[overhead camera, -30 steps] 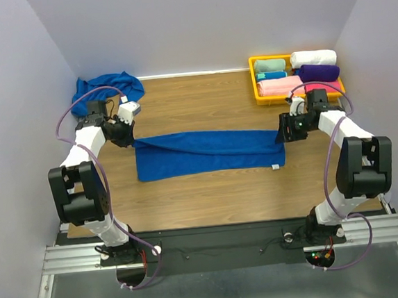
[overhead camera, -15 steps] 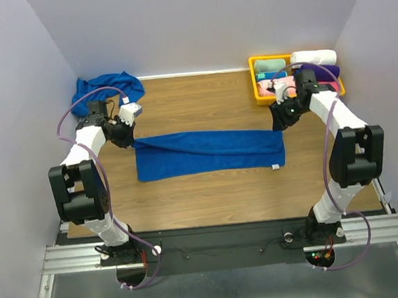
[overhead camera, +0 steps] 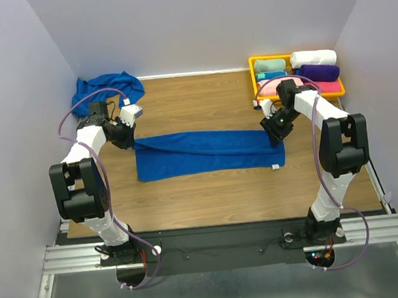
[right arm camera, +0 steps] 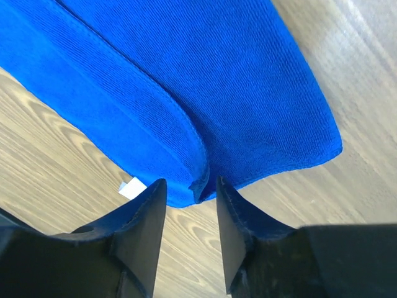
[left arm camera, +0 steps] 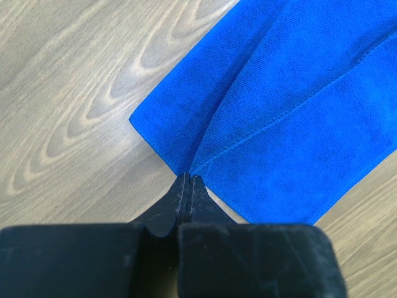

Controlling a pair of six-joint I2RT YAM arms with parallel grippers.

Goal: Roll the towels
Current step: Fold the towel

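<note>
A royal-blue towel [overhead camera: 206,153] lies flat across the middle of the tabletop, its long side running left to right, with a small white tag [overhead camera: 275,166] at its near right corner and its far strip folded over. At the towel's far left corner the left gripper [left arm camera: 188,181] has its fingers pressed together on the tip of the folded layer, while at the far right end the right gripper [right arm camera: 189,185] has its fingers apart, straddling the fold's edge. Farther back, a second blue towel [overhead camera: 106,87] sits crumpled in the table's far left corner, and a yellow tray [overhead camera: 254,81] of rolled towels stands in the far right corner.
</note>
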